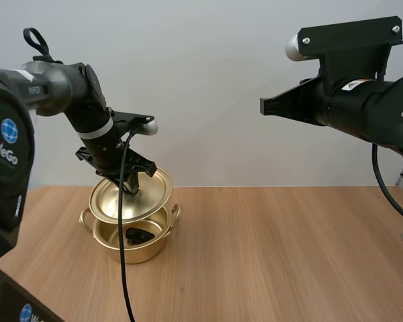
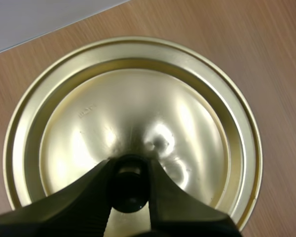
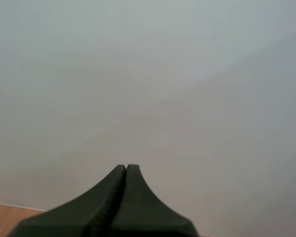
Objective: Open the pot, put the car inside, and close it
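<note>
pinching the black knob (image 2: 129, 195) of the gold lid (image 2: 138, 108), left gripper (image 2: 129, 180) holds it tilted just above the open pot (image 1: 138, 253) on the table (image 1: 289, 255). dark car (image 1: 140, 235) lies inside the pot. right gripper (image 3: 126, 173) hangs raised, well apart from the pot, closed flat on nothing.
</note>
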`<state>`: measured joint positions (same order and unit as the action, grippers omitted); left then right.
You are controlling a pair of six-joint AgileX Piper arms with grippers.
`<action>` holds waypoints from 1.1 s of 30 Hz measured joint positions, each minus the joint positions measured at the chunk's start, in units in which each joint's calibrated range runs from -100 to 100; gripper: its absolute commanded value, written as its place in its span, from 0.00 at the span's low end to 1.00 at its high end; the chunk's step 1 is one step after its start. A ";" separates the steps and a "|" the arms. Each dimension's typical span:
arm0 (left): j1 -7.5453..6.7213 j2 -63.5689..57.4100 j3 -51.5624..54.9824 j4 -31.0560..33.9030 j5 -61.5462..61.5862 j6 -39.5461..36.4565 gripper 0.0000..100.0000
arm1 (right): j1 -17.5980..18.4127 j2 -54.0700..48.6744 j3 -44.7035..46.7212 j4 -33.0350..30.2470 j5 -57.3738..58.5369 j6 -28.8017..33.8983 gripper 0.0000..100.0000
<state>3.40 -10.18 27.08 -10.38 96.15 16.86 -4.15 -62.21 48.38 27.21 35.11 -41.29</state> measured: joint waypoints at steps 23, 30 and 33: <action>0.00 3.80 6.58 2.41 -6.11 0.00 0.00 | 0.00 0.00 0.29 0.00 0.66 0.00 0.00; 0.00 3.80 8.28 2.50 -8.43 0.00 0.00 | 0.00 0.00 0.29 0.00 1.08 0.00 0.00; 0.00 3.80 8.28 2.50 -8.94 0.00 0.00 | 0.00 0.00 0.29 0.00 1.08 0.00 0.00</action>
<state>3.40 -6.38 35.37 -7.88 87.21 16.86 -4.15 -62.21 48.67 27.21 36.19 -41.29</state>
